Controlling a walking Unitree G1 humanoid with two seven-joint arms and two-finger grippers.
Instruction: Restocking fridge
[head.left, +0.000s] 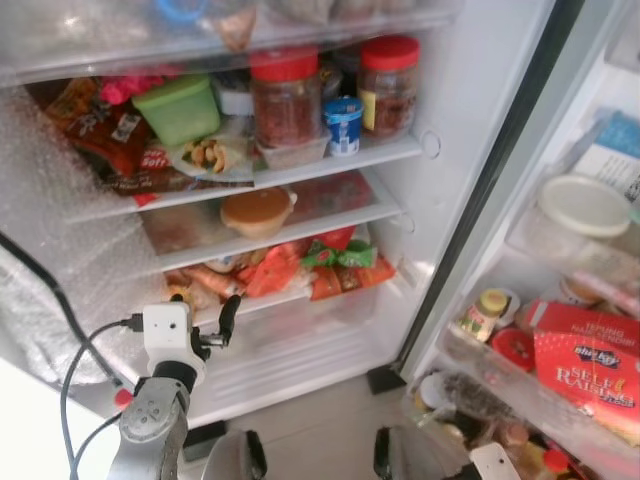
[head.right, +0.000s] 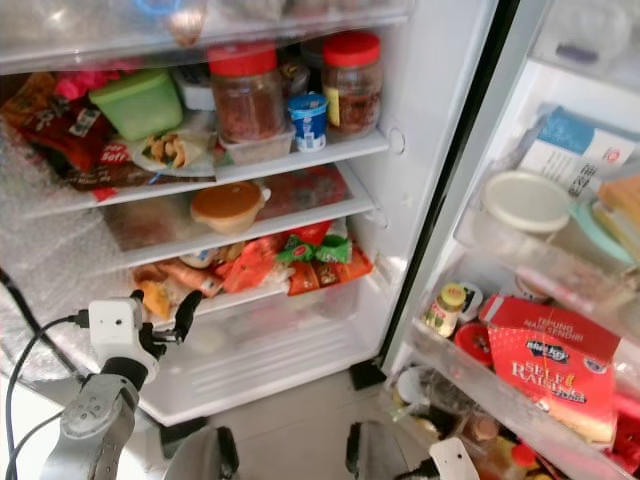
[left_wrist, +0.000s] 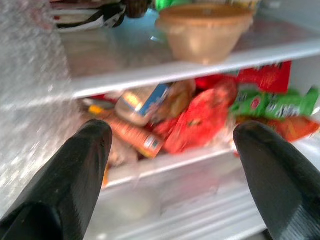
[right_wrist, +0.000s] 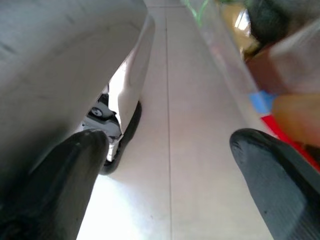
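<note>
Here the fridge (head.left: 440, 90) is standing open, and the left gripper (head.left: 205, 322) is hovering just in front of the lowest shelf, below the tan bowl (head.left: 257, 211) that is sitting on the middle shelf. Taking that bowl as the landmark: above it two red-lidded jars (head.left: 287, 98) are standing beside a green box (head.left: 180, 108) and a small blue-and-white cup (head.left: 343, 124); below it a heap of snack packets (head.left: 300, 268) is lying, red, orange and green.

In the right eye view the same shelves are showing, and to the right of the bowl the door rack (head.right: 520, 250) is carrying a white lidded tub (head.right: 527, 200) and a red flour box (head.right: 545, 365).

From the left wrist, the jaws are spread wide with nothing between them, one black finger (left_wrist: 75, 175) on either side of the packets under the bowl. The packets are looking soft, crinkly and glossy; I judge them light but slippery, likely to slide over each other, so a pinch across a flat middle or a sealed edge would hold better than a bulging corner. The bowl is looking like stiff, smooth plastic with a lid, better taken by its rim. The jars are probably heavy and hard, possibly glass, and would want a grip around the body.

From the right wrist, the right gripper (right_wrist: 167, 165) is hanging low over pale floor tiles (right_wrist: 190, 125), its jaws likewise parted and holding nothing.
</note>
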